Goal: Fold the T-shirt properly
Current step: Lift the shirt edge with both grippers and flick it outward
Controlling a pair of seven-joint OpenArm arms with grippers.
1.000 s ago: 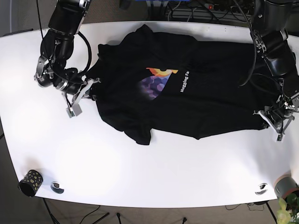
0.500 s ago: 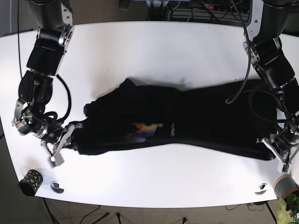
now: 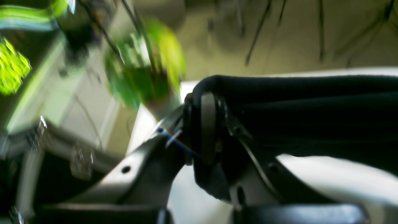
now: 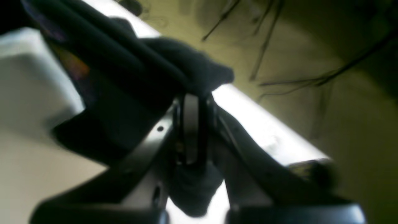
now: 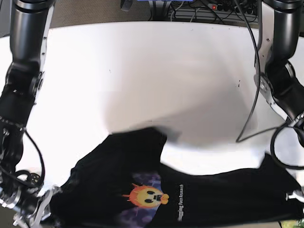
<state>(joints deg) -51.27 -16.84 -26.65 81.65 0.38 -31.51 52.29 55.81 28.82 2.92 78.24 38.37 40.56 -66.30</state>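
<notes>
The black T-shirt [image 5: 199,194] with an orange and purple print is held above the table's near edge, print side up, stretched between both arms. My right gripper [image 5: 34,213] at the lower left of the base view is shut on one end of the T-shirt [image 4: 130,74]; black cloth is pinched between its fingers [image 4: 190,124]. At the lower right, my left gripper [image 5: 294,195] is shut on the other end of the T-shirt [image 3: 311,105], with fabric wrapped over its fingers [image 3: 207,124]. Both wrist views are blurred.
The white table [image 5: 142,71] stretches bare behind the shirt. Cables and a power strip [image 5: 199,9] run along the far edge. A blurred green plant [image 3: 146,62] stands close to the left gripper, off the table's corner.
Both arms have pulled back toward the near edge, carrying the shirt from the table's middle to its front. The shirt has been lifted from the table.
</notes>
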